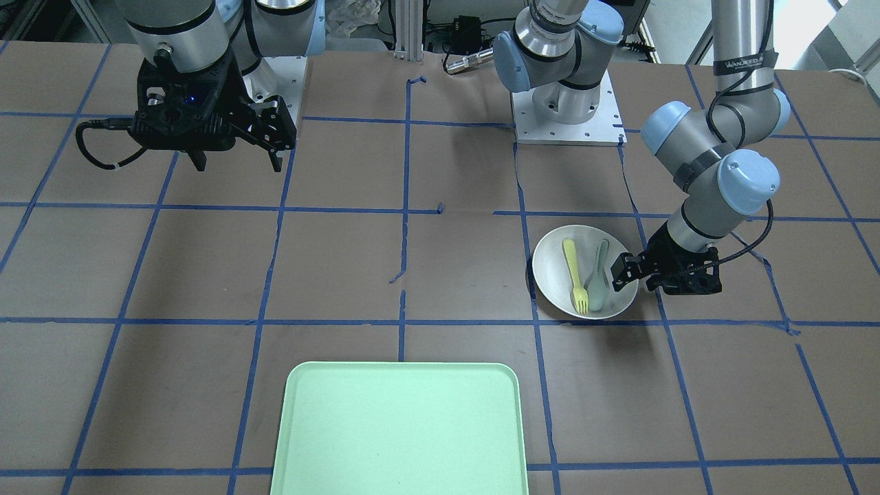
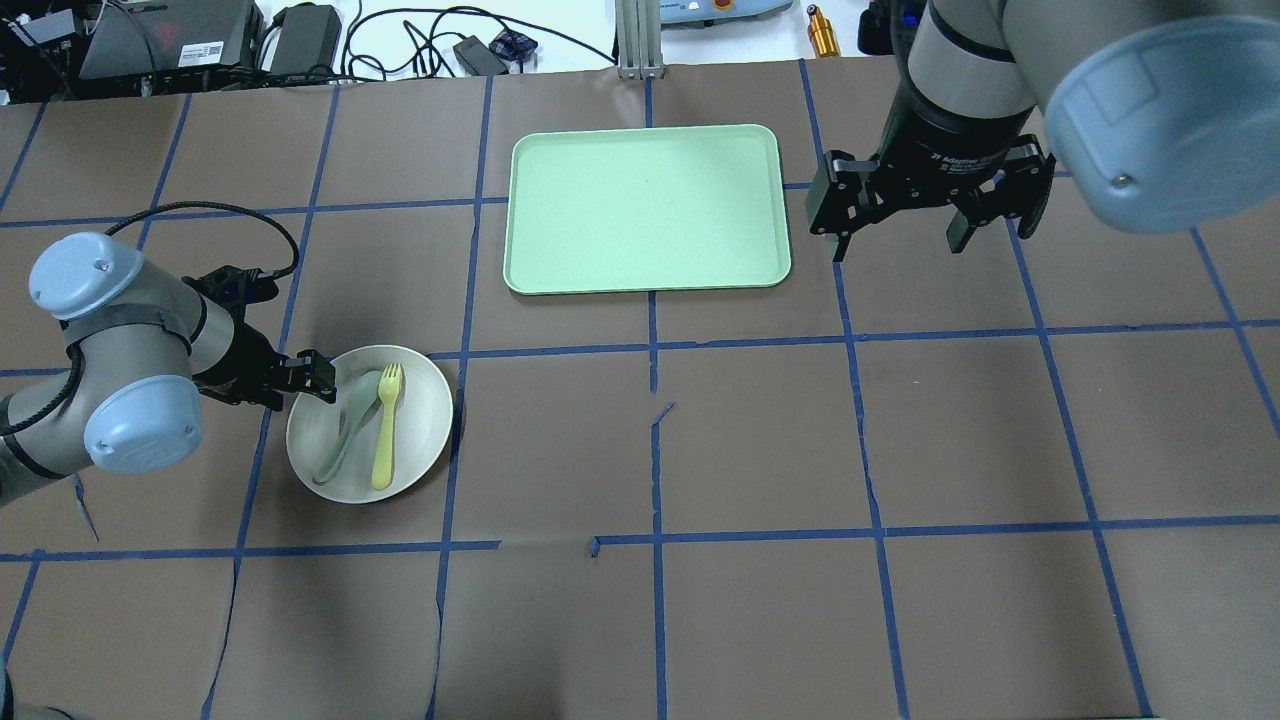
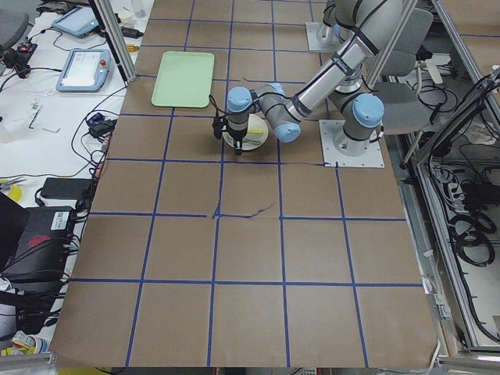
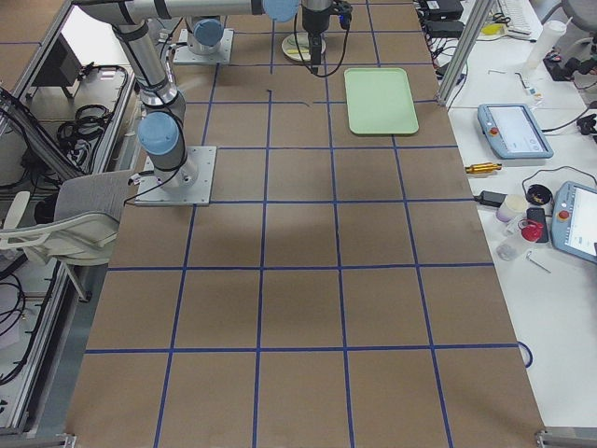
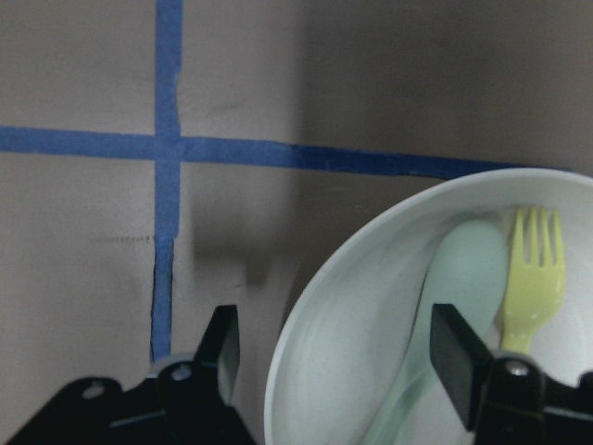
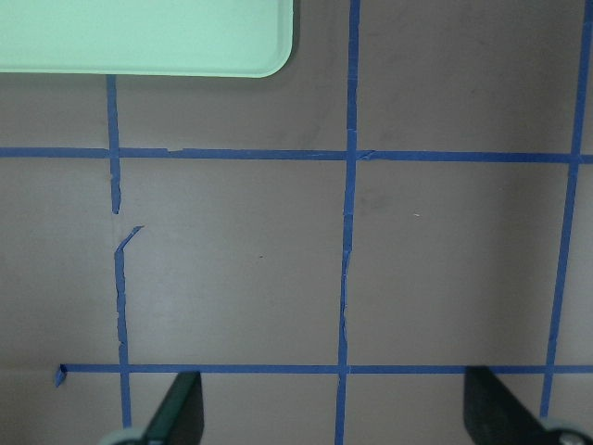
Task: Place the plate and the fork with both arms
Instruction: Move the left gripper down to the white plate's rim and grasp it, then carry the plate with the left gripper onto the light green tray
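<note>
The white plate (image 1: pixel 553 265) sits on the table to the left of the robot, with the yellow fork (image 1: pixel 575 275) and a pale grey-green spoon (image 1: pixel 599 275) lying side by side in it. My left gripper (image 1: pixel 636 275) is open and low at the plate's edge. In the left wrist view (image 5: pixel 340 357) one finger (image 5: pixel 222 348) is outside the rim and the other (image 5: pixel 459 362) is over the plate (image 5: pixel 371 306), beside the fork (image 5: pixel 530 278). My right gripper (image 2: pixel 898 243) is open and empty, held high beside the tray.
The mint-green tray (image 2: pixel 645 205) lies empty at the table's far middle edge; its corner shows in the right wrist view (image 6: pixel 139 37). Brown paper with blue tape lines covers the table (image 2: pixel 760 440). The arm bases (image 1: pixel 567 110) stand on the robot's side.
</note>
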Robot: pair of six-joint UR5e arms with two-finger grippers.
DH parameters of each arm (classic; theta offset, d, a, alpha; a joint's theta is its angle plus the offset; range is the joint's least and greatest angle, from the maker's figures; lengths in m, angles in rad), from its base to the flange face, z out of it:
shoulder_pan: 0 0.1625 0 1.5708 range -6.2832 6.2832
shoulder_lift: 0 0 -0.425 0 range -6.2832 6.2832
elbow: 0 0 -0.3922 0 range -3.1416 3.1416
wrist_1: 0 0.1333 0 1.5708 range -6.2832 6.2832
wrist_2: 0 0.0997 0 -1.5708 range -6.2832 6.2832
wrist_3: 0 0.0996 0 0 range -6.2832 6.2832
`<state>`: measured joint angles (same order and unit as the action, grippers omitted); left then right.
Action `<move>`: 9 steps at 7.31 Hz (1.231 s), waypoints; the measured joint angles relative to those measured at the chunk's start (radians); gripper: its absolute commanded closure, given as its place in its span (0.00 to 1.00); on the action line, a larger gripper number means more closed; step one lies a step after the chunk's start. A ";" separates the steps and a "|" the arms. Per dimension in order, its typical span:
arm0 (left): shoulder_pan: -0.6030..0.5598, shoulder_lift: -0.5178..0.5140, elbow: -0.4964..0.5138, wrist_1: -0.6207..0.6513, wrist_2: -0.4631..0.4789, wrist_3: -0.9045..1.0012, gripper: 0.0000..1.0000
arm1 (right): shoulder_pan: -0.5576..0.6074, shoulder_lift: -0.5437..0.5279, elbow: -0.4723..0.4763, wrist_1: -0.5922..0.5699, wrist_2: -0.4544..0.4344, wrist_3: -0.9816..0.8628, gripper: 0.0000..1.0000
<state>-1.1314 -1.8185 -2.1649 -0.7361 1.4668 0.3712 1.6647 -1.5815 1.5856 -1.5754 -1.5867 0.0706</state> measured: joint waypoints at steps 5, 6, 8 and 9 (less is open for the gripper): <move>0.019 0.015 -0.013 -0.041 0.028 0.038 0.85 | 0.015 0.001 0.000 0.002 0.001 0.000 0.00; 0.016 0.014 -0.013 -0.053 0.026 0.039 0.91 | 0.017 0.001 0.000 0.001 0.001 0.000 0.00; 0.015 0.016 -0.011 -0.081 0.022 0.039 0.99 | 0.019 0.001 0.001 0.002 0.001 0.000 0.00; 0.014 0.016 -0.004 -0.094 0.021 0.039 1.00 | 0.019 0.002 0.001 0.002 0.001 0.000 0.00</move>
<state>-1.1173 -1.8022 -2.1688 -0.8306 1.4875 0.4101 1.6832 -1.5800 1.5861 -1.5739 -1.5861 0.0706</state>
